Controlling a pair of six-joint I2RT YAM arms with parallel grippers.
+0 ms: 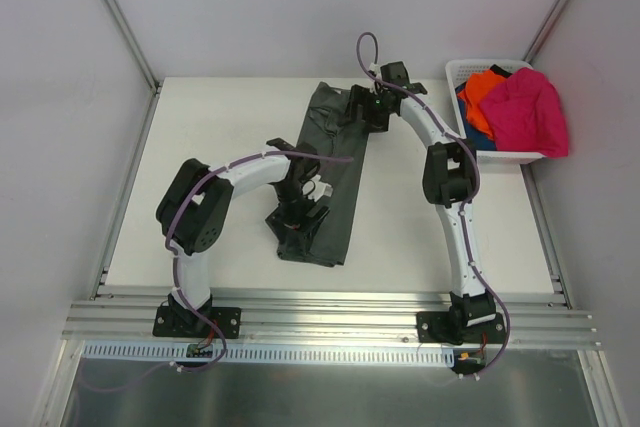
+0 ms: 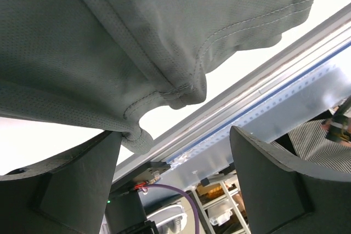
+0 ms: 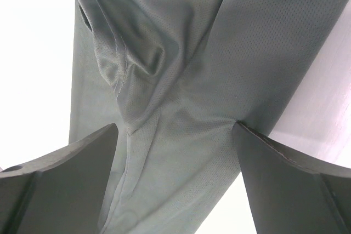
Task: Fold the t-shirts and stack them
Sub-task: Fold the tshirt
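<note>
The dark grey-green t-shirt (image 1: 340, 187) lies on the white table as a long narrow strip running from far to near. My left gripper (image 1: 303, 215) is over its near end. In the left wrist view the shirt (image 2: 109, 36) and its hem fill the top, and the left gripper (image 2: 174, 132) stands open with a fold of hem touching its left finger (image 2: 82, 179). My right gripper (image 1: 362, 107) is at the far end. In the right wrist view it (image 3: 175, 127) is open, straddling the cloth (image 3: 181, 53) without pinching it.
A white lattice basket (image 1: 505, 157) stands at the back right and holds a magenta-pink shirt (image 1: 530, 112), an orange one (image 1: 483, 87) and a blue one (image 1: 478, 132). An aluminium rail (image 1: 330, 312) runs along the near table edge. Grey walls close in both sides.
</note>
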